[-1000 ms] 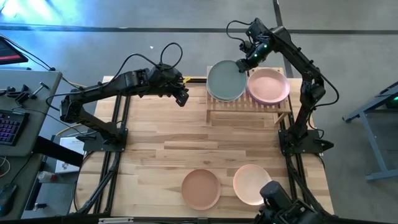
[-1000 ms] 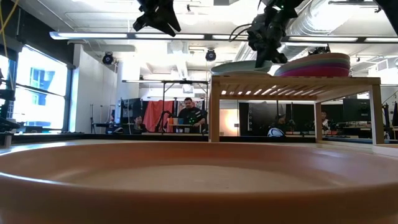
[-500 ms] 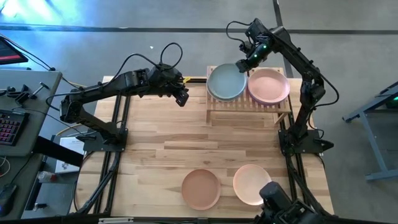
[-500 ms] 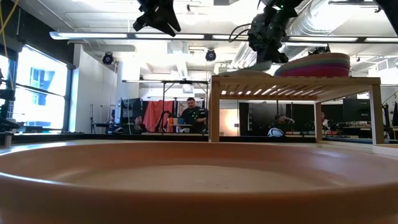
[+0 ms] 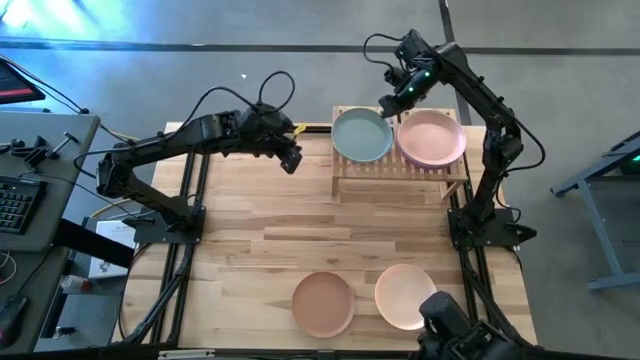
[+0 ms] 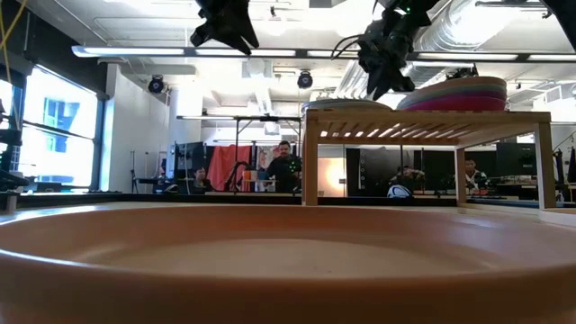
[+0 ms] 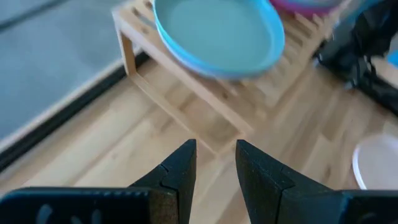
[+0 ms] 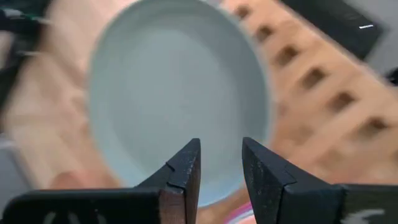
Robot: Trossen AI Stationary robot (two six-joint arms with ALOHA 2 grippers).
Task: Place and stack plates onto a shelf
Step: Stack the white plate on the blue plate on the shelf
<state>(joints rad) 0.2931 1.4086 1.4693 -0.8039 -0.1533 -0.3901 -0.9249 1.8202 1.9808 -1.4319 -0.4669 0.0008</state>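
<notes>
A grey-teal plate [image 5: 362,135] lies flat on the left half of the slatted wooden shelf [image 5: 400,170]; the right wrist view shows it as well [image 8: 177,93]. A stack of plates with a pale pink one on top [image 5: 431,137] sits on the shelf's right half. My right gripper [image 5: 388,104] hangs open just above the grey-teal plate's far right rim, touching nothing. My left gripper [image 5: 290,160] hovers open left of the shelf, above the table. A terracotta plate [image 5: 323,303] and a peach plate [image 5: 405,295] rest on the table near its front edge.
The terracotta plate [image 6: 288,261] fills the foreground of the low view. Bare plank tabletop [image 5: 300,230] stretches between the shelf and the two near plates. A desk with a keyboard [image 5: 20,200] stands off the table's left side. People sit in the room behind.
My right gripper has opened and let go of the grey-teal plate. The plate, tilted before with its far right rim raised, has dropped flat onto the shelf's left half. Both arms have kept their places.
</notes>
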